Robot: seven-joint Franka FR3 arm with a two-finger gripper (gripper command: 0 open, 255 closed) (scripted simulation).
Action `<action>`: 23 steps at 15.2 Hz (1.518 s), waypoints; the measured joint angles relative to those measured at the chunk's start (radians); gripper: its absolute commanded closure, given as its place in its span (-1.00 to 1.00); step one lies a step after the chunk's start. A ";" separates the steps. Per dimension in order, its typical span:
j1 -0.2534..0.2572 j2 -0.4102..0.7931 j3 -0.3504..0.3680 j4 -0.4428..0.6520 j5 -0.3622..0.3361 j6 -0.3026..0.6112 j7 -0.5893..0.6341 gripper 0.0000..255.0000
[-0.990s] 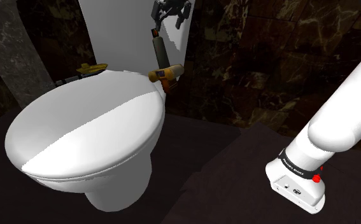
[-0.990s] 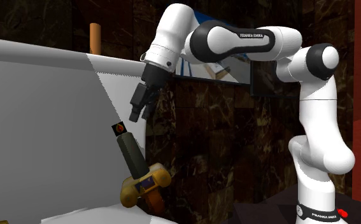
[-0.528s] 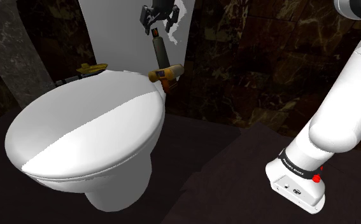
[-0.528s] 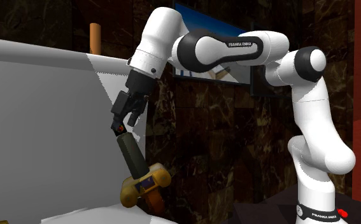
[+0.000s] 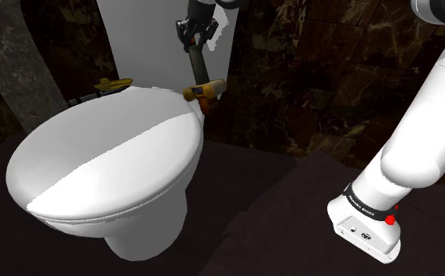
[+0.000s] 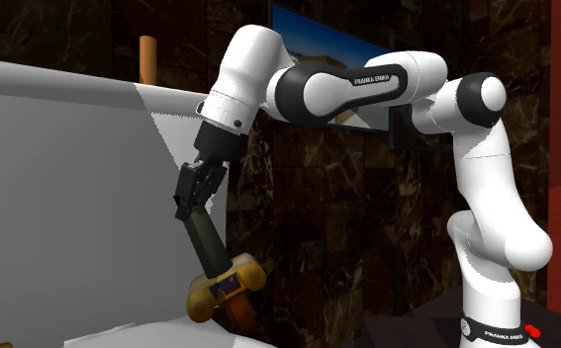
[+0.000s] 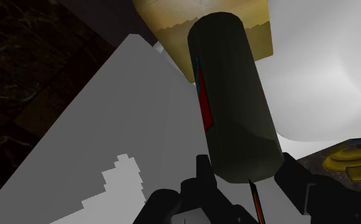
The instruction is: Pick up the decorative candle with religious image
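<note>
Lowered since half a second ago: claw (image 6: 191,198) down from just above the candle (image 6: 207,247) to around its upper end. Open, with two black fingers (image 7: 295,178) flanking the dark cylinder, one on each side; cannot tell whether touching. One candle, tilted, red mark on its side, lower end resting on one tan object (image 6: 224,287) at the back of one white toilet (image 5: 103,157), beside the pale cistern (image 6: 70,198). One small yellow item (image 5: 112,83) behind the lid, toward the shoulder view's left, well apart from the candle.
</note>
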 measured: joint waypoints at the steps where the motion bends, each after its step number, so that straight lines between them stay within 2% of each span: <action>1: 0.000 0.000 0.000 0.000 0.000 0.000 0.000 1.00; 8: 0.000 0.000 0.000 0.004 0.001 -0.006 -0.001 1.00; 23: 0.014 0.026 0.009 0.223 0.011 -0.198 -0.040 1.00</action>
